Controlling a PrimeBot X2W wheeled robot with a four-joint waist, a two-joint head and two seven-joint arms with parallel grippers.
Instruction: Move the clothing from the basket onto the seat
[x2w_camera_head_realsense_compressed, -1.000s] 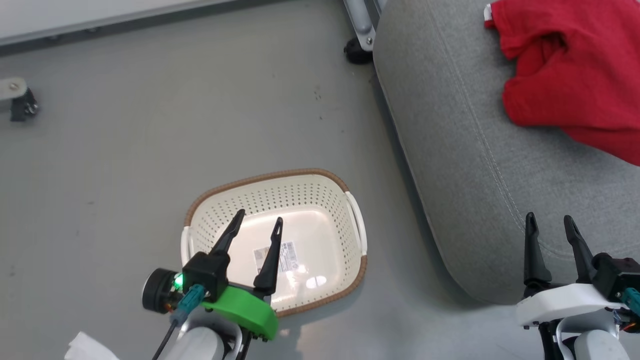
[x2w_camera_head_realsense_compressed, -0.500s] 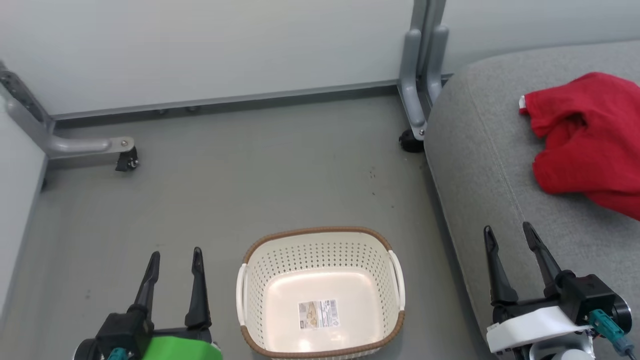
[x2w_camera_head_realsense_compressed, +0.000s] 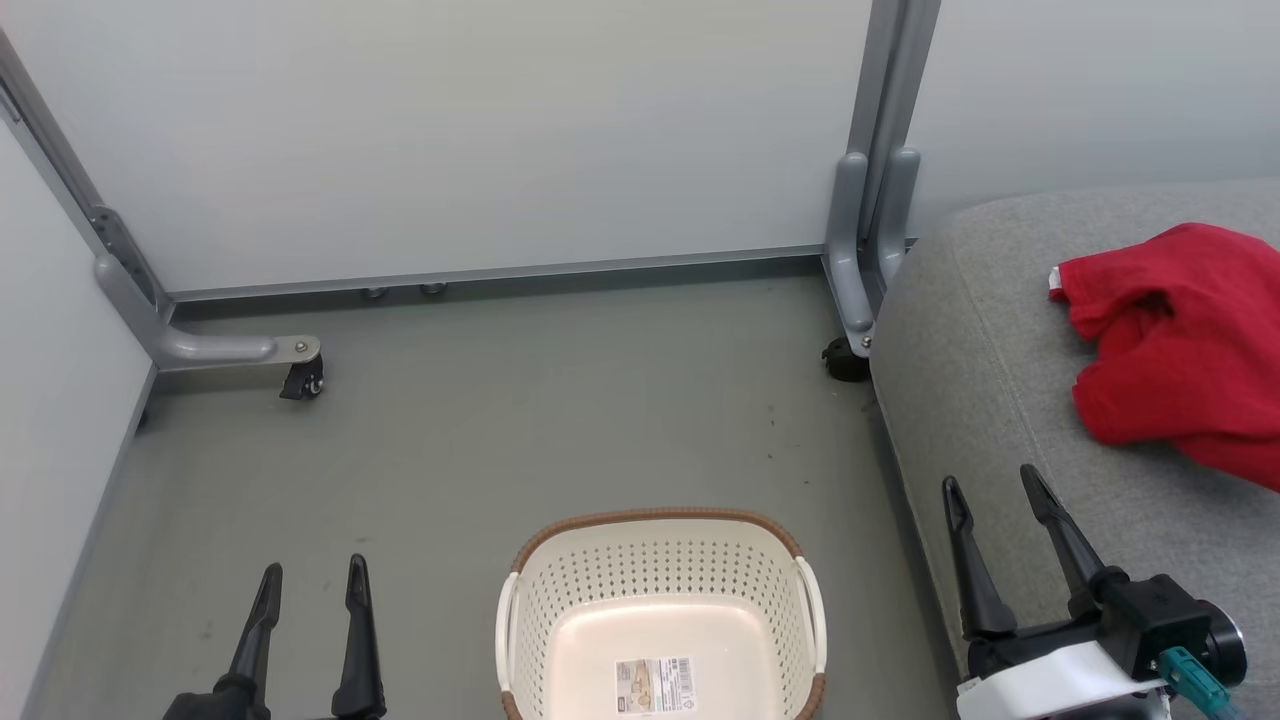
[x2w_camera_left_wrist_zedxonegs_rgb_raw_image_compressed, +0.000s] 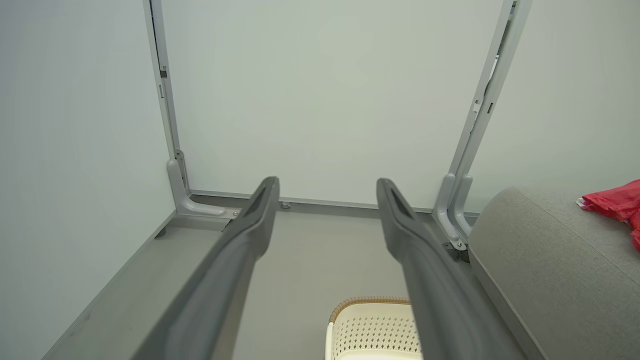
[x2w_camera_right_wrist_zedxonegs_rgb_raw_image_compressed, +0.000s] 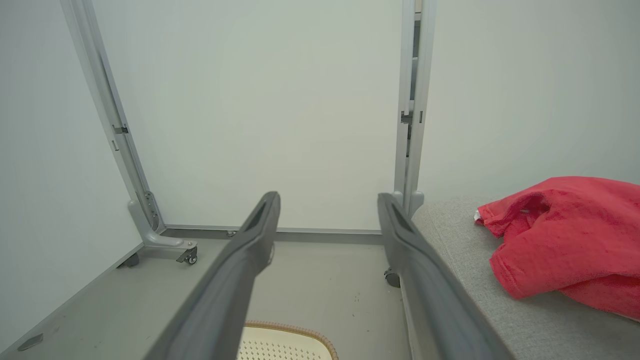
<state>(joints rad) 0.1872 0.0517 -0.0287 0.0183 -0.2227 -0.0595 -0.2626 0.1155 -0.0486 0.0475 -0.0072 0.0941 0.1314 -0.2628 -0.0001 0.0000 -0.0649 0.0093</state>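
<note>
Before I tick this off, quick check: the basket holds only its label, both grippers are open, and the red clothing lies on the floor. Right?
No: the head view shows the red clothing lying on the seat, not the floor. The basket holds only its label; left gripper and right gripper are open.

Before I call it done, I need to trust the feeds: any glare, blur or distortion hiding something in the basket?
Head view: sharp, evenly lit; mild sheen on the basket floor, whose visible part holds only a label. Left wrist view: wide-angle lens tilts the frame post outward; left gripper slightly soft. Right wrist view: same tilt; clothing on the seat crisp.
</note>
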